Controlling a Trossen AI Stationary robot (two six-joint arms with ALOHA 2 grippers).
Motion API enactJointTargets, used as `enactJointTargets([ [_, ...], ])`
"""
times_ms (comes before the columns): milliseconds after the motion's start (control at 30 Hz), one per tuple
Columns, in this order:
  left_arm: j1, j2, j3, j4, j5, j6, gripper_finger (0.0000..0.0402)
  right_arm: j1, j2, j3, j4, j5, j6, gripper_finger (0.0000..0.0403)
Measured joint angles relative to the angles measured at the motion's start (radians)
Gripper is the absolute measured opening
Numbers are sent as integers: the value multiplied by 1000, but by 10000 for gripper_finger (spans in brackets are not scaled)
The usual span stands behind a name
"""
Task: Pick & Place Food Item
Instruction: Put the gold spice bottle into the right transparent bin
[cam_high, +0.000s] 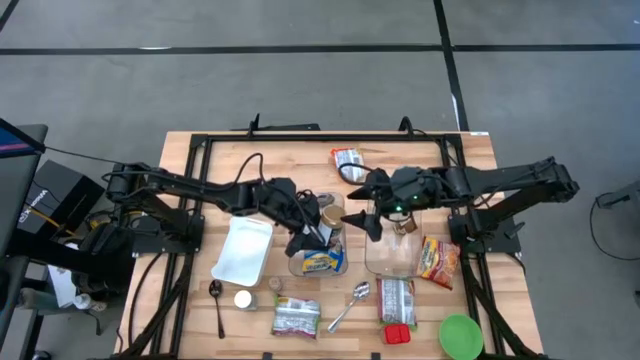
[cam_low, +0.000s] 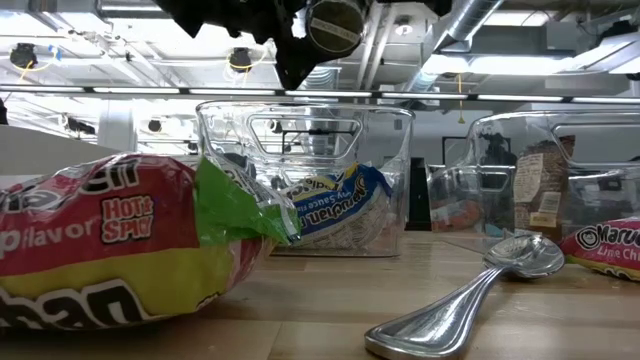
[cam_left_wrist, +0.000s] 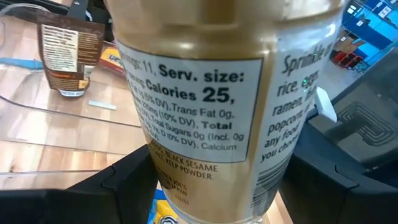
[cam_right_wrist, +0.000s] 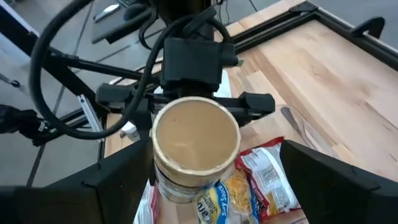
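Left gripper (cam_high: 322, 228) fingers pinching seasoning jar (cam_right_wrist: 194, 148) above the clear bin (cam_high: 318, 262); right gripper (cam_high: 368, 216) fingers spread, empty, just beside. Risk: jar slips sideways, misses bin.

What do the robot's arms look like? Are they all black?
Mostly, yes. Both arms are dark and made of jointed tubes. Black cables loop along the left arm, and a small green light glows on the right arm near its wrist. Each arm ends in two chunky, flat black fingers.
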Motion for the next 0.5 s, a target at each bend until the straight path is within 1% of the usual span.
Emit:
enactJointTargets([
  [133, -1, 0, 0, -1, 1, -1, 278, 0, 18, -2, 20, -10, 0, 344],
  [233, -1, 0, 0, 0, 0, -1, 279, 0, 34, 3, 70, -45, 0, 344],
  [500, -1, 0, 0, 19, -1, -2, 279, 0, 68, 0, 64, -78, 3, 344],
])
